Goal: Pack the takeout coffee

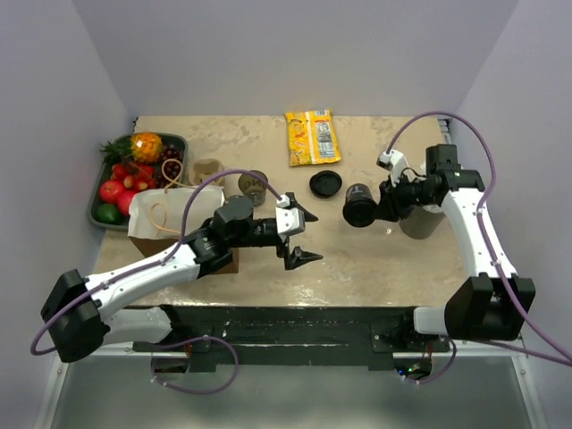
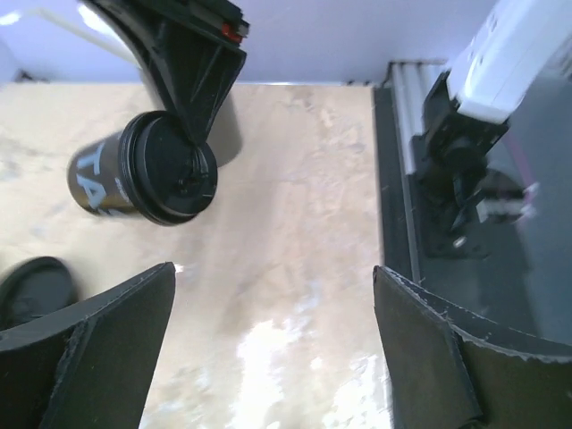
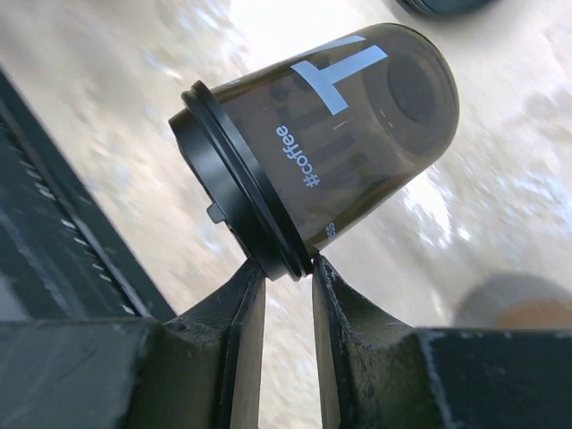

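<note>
The right gripper (image 3: 288,268) is clamped on the lid rim of the dark, smoky translucent coffee cup with a black lid (image 3: 340,152). The cup is tipped on its side over the marbled beige surface (image 1: 357,268), right of centre. The left gripper (image 1: 307,236) hangs wide open and empty near the middle. The brown paper bag with twine handles (image 1: 156,213) stands well apart on the left. This looks like the carrying step. Next, the cup needs to be turned upright and moved across to the bag, possibly by a handover.

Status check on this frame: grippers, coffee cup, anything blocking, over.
Left gripper open, empty. Right gripper shut on coffee cup at lid rim, cup tipped sideways. Paper bag at left; left gripper hangs between cup and bag.
</note>
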Tool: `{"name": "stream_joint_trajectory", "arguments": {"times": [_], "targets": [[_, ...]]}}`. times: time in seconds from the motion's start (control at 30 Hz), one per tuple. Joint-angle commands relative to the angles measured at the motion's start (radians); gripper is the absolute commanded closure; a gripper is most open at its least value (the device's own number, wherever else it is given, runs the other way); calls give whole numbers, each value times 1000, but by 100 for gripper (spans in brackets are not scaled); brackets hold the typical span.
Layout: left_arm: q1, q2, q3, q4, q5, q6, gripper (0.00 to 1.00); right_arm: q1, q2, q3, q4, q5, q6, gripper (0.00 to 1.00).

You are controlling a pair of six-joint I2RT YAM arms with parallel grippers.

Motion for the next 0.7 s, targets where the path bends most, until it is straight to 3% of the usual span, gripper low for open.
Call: {"name": "stream_joint_trajectory", "arguments": {"times": [0.0,0.13,0.33,0.67], "targets": [[0,-45,98,-303,-87,391,3,31,76,97,-25,-241,207,79],[0,-1,212,-436,-132,620,2,43,159,94,52,-286,472,81],[0,121,366,-507,-164,689,1,43,250,-11,130,-332,791,81],[0,223,495,-636,-64,648,1,43,297,-128,158,-380,901,81]]}}
